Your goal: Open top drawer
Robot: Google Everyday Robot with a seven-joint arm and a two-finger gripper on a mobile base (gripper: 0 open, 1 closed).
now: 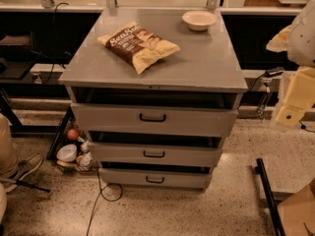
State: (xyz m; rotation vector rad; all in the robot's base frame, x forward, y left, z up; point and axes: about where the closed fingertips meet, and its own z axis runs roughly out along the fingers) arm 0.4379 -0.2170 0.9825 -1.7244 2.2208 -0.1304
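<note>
The top drawer (197, 122) is the widest of three grey drawers in a grey metal cabinet, with a small black pull handle (152, 117) at its centre. A dark gap shows between its front panel and the cabinet top. My arm comes in at the right edge, and my cream-coloured gripper (294, 100) hangs there, to the right of the cabinet at about the top drawer's height. It is well apart from the handle and holds nothing that I can see.
A chip bag (139, 44) and a white bowl (199, 19) lie on the cabinet top (206, 68). Two narrower drawers (154, 154) sit below. Small items (74, 149) and a cable lie on the floor at left. A person's leg and shoe (19, 166) are at far left; a black bar (268, 195) is at right.
</note>
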